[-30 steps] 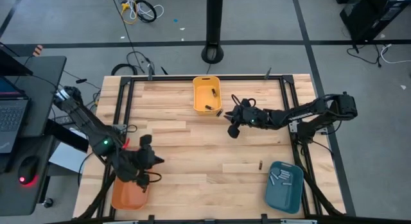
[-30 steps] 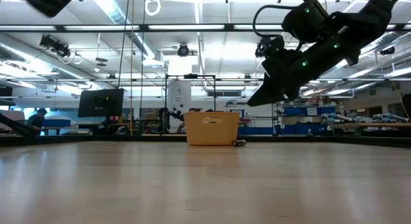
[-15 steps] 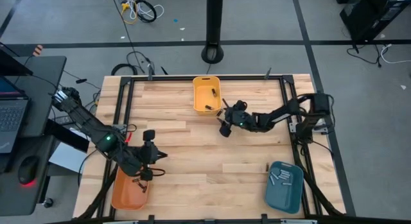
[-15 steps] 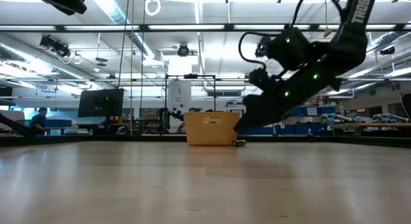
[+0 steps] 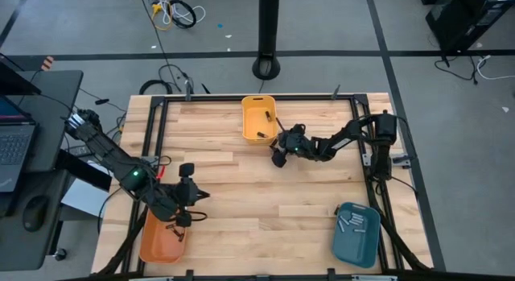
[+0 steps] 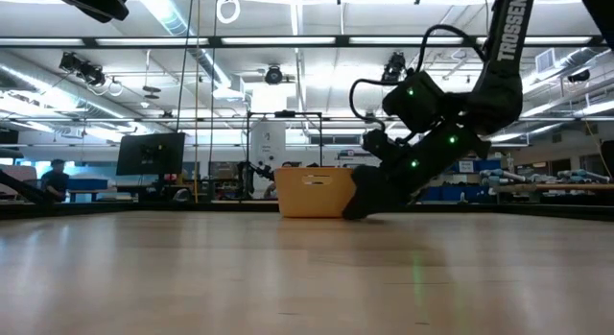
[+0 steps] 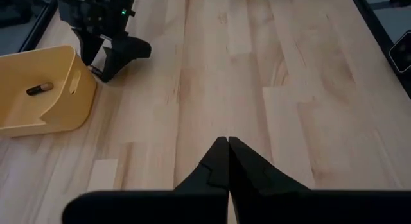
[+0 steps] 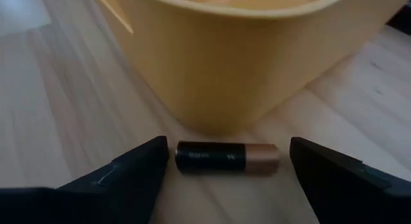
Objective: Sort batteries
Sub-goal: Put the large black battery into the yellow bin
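On the wooden table [image 5: 265, 192], the TROSSEN-lettered right pincer [image 8: 225, 169] spreads open around a black-and-copper battery [image 8: 227, 157]; the left pincer [image 7: 226, 161] is closed.

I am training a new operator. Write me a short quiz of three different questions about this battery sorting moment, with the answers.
1. True or false: the right gripper is open, with a black and copper battery lying between its fingers on the table.
2. Multiple choice: which bin stands right beside that battery? A) the orange bin B) the yellow bin C) the teal bin
3. Fill in: the left gripper is ____ and holds nothing.

Key: 1 true; 2 B; 3 shut
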{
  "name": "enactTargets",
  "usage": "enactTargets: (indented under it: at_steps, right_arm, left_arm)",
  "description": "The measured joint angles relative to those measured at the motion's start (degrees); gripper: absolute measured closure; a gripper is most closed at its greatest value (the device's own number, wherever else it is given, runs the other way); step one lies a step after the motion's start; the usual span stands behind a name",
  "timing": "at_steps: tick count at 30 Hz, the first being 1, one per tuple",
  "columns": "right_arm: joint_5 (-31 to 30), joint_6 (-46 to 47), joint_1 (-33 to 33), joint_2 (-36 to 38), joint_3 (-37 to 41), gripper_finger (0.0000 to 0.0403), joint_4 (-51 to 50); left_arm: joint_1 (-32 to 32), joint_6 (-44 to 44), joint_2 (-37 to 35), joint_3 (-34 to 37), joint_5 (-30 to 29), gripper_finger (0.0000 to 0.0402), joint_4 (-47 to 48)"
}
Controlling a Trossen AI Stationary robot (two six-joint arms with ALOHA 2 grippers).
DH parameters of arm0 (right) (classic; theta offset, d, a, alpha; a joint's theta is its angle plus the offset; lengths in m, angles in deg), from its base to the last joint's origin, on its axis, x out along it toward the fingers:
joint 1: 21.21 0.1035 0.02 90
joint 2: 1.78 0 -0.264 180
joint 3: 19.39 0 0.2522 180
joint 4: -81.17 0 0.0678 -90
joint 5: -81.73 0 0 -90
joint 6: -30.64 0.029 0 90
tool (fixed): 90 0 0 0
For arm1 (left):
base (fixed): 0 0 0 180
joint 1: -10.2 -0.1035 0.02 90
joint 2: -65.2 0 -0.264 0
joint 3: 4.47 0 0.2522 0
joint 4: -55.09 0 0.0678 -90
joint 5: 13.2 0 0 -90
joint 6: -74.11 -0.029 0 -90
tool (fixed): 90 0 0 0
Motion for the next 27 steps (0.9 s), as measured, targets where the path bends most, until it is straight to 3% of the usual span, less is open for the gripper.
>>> enactTargets:
  at_steps: [4, 9, 17, 27]
  right_arm:
    - [1.6, 1.0, -0.5, -1.7, -0.6, 0.0092, 1.2]
    - [2.3, 1.6, -0.5, -2.2, -0.6, 0.0161, 1.2]
    - [2.3, 2.0, 2.6, 0.8, -0.6, 0.0163, -4.5]
    - [2.2, 3.0, 11.9, 12.5, -0.2, 0.0163, -16.8]
  left_arm:
    - [0.0, 0.0, 0.0, 0.0, 0.0, 0.0396, 0.0]
    - [0.0, -1.6, 0.0, 0.0, 0.0, 0.0396, -0.5]
    - [-0.3, -2.6, 0.0, 0.0, 0.0, 0.0396, -0.9]
    - [-0.3, -2.6, 0.0, 0.0, 0.0, 0.0396, -1.0]
